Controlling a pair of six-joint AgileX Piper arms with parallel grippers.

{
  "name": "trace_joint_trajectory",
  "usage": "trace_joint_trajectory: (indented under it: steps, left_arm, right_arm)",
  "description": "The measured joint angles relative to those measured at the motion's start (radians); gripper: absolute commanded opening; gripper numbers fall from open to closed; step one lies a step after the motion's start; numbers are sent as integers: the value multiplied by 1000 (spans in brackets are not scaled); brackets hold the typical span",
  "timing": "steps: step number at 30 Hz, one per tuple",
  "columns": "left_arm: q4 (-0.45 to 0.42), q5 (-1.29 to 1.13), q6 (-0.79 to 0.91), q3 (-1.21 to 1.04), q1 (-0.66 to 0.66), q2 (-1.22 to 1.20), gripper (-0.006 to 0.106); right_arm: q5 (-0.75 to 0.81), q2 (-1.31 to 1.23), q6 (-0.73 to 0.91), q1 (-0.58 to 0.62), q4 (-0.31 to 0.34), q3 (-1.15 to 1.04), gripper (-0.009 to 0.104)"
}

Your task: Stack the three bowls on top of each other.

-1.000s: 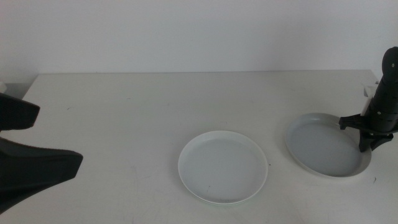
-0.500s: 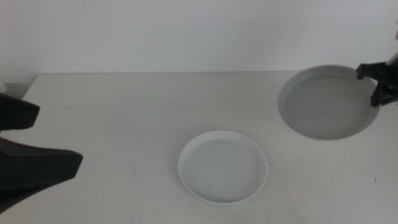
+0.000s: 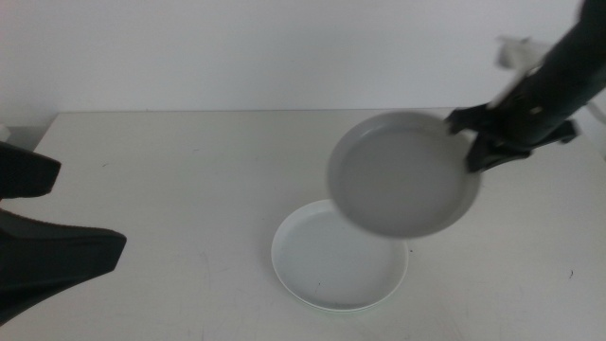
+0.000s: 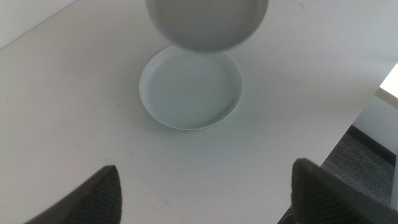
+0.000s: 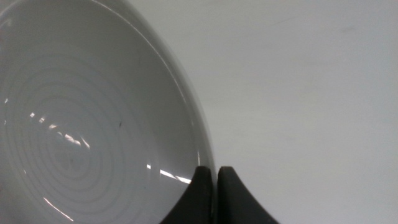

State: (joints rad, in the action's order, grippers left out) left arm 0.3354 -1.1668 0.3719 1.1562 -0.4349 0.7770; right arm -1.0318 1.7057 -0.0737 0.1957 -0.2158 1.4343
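Since half a second ago the grey bowl [image 3: 404,176] has travelled from the right side of the surface [image 3: 180,180] toward the middle, and it is now in the air, tilted, with its lower edge over the far rim of the bowl [image 3: 339,256] that lies on the surface. I see the right pincer [image 3: 478,142] closed on the grey bowl's right rim; in the right wrist view the two jaws stand almost together with the thin rim between them. The bowl on the surface looks white, perhaps with a light green shade; I cannot tell if a second bowl is under it. The left pincer [image 4: 205,186] waits at the left, its jaws wide apart and holding nothing.
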Motion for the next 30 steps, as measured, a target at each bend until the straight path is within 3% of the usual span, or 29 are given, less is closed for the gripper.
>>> trace_joint_trajectory:
  steps: [10, 21, 26, 30]
  left_arm:
    - [0, 0, 0, 0, 0, 0, 105]
    - [0, 0, 0, 0, 0, 0, 105]
    - [0, 0, 0, 0, 0, 0, 105]
    - [0, 0, 0, 0, 0, 0, 105]
  right_arm:
    - [80, 131, 0, 142, -3, 0, -1]
    - [120, 235, 0, 179, -9, 0, -1]
    - [138, 242, 0, 179, -8, 0, 9]
    - [136, 242, 13, 179, -9, 1, 24]
